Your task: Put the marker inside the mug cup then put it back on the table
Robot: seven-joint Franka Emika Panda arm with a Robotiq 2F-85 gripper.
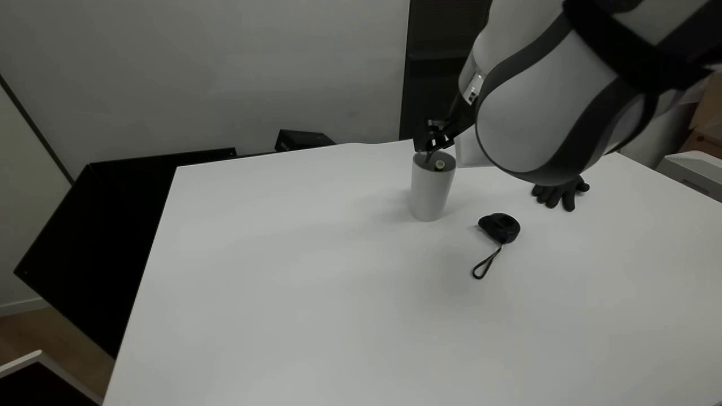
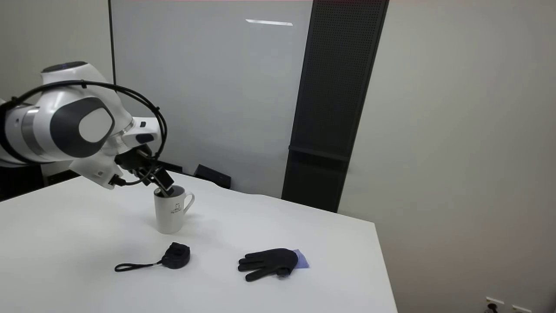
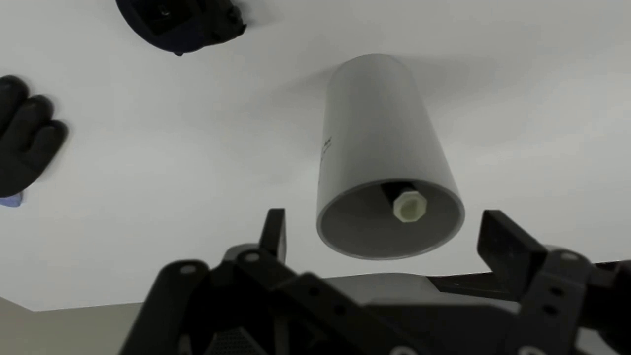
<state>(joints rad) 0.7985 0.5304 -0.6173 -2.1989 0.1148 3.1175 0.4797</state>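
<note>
- The black, two-fingered metal gripper [image 3: 382, 224] is spread wide, empty.
- The slim, pale-ended plastic marker [image 3: 409, 206] is best pinched clear of the white, cylindrical ceramic mug [image 3: 379, 128].

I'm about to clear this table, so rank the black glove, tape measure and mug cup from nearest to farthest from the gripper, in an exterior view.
1. Mug cup: just under the open gripper.
2. Tape measure: in front of the mug cup in that view.
3. Black glove: off to the right there.
</note>
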